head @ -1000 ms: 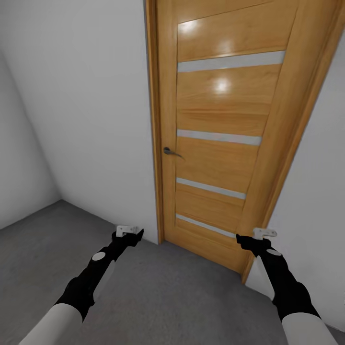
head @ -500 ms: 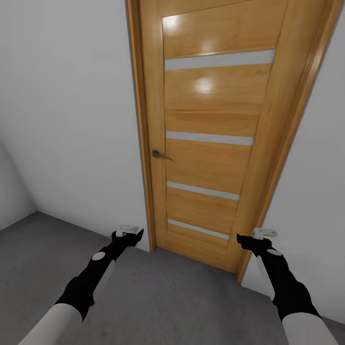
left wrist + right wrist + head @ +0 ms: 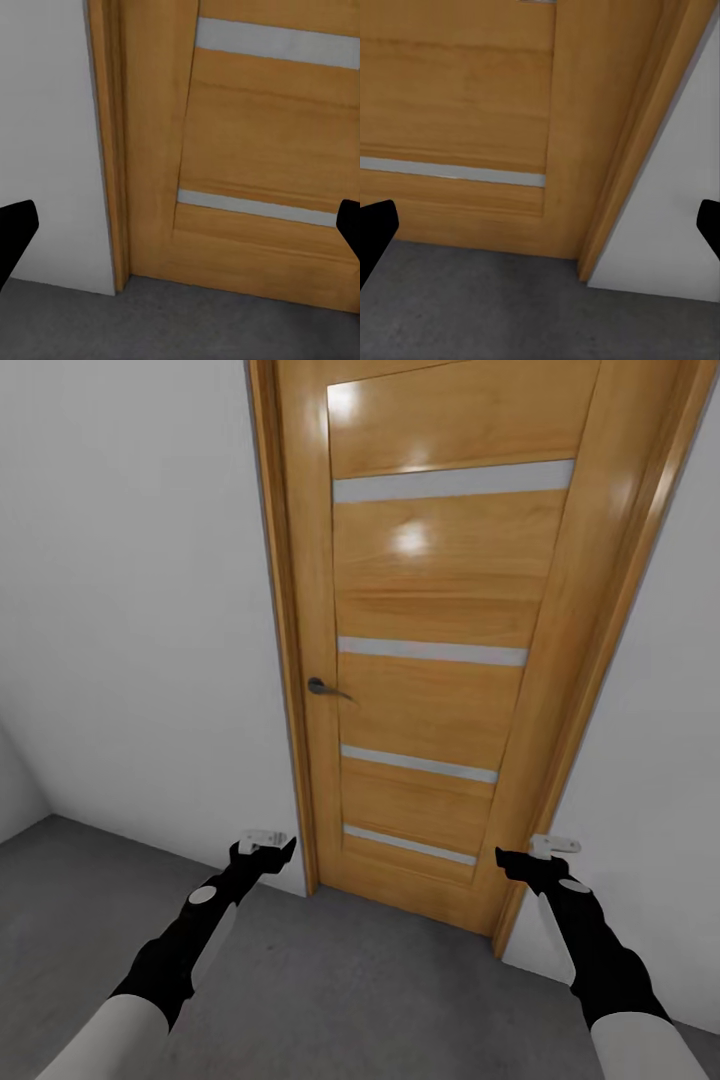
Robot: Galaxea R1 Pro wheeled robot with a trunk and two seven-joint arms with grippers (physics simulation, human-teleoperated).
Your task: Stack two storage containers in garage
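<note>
The storage containers are out of view. I face a closed wooden panel door (image 3: 440,690) set in a white wall, standing on the grey concrete floor (image 3: 350,980) of the garage. My left gripper (image 3: 265,847) is held out low in front of the door's left jamb, open and empty. My right gripper (image 3: 537,853) hovers by the right jamb, also open and empty. In the left wrist view the black fingertips (image 3: 15,225) sit far apart with the door's lower panel between them. The right wrist view has its fingertips (image 3: 375,225) just as wide.
The door has a dark lever handle (image 3: 322,687) on its left side and several grey horizontal strips. White walls (image 3: 130,610) flank it, with a corner at the far left. The door frame (image 3: 285,660) stands close ahead of both grippers.
The whole picture has shifted: the door and left wall corner slid leftward, so the camera has turned or moved. Both arms keep the same pose and stay open.
</note>
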